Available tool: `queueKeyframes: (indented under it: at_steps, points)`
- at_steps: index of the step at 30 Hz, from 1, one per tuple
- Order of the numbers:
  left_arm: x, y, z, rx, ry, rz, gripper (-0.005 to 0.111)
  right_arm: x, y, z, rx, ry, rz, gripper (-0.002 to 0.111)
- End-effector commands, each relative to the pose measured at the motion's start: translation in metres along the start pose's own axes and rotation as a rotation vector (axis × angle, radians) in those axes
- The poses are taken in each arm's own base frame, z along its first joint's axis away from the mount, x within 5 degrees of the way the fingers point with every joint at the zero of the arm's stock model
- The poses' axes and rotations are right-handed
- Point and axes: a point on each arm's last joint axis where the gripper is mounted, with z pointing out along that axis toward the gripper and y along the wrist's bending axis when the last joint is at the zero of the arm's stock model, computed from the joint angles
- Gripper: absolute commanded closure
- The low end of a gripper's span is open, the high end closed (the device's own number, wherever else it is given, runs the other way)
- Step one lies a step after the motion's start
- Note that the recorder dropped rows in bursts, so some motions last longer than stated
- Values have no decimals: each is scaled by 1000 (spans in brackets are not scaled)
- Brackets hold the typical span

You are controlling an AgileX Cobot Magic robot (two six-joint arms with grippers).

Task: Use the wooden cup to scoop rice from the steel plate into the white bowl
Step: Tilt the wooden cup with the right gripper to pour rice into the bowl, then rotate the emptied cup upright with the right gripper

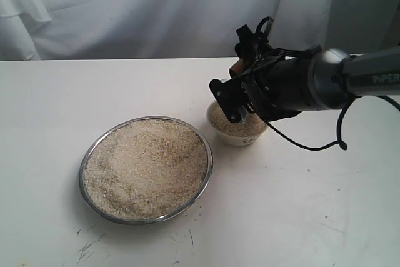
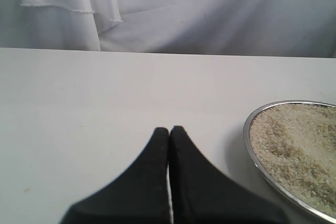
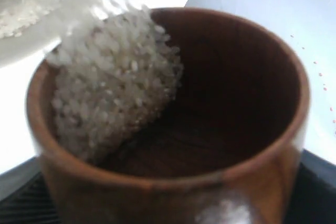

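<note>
The steel plate (image 1: pixel 84 166) lies front left, heaped with rice (image 1: pixel 147 167). Behind it to the right stands the white bowl (image 1: pixel 242 139), holding some rice (image 1: pixel 220 119). My right gripper (image 1: pixel 240 95) hangs over the bowl, shut on the wooden cup (image 1: pixel 238 67), which it mostly hides here. In the right wrist view the tilted cup (image 3: pixel 252 129) holds rice (image 3: pixel 113 98) sliding over its rim toward the bowl (image 3: pixel 26 45). My left gripper (image 2: pixel 169 129) is shut on nothing above bare table, beside the plate's rim (image 2: pixel 246 135). It is out of the exterior view.
A white cloth backdrop (image 1: pixel 144 10) hangs behind the white table (image 1: pixel 300 217). The right arm (image 1: pixel 350 76) reaches in from the right edge, with a black cable (image 1: pixel 312 147) looping below it.
</note>
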Motion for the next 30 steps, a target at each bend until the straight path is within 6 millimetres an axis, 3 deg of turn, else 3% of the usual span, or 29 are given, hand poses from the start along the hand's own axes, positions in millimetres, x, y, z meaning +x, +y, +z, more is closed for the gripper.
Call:
queueKeyframes:
  at_steps: [1,13,30]
  points:
    - [1,0,0,2,-7,-4,107,3,-2,-1,15,36,-20,108]
    - [1,0,0,2,-7,-4,107,-2,6,6,6,63,-74,108]
    - [1,0,0,2,-7,-4,107,-4,3,2,29,104,-105,108]
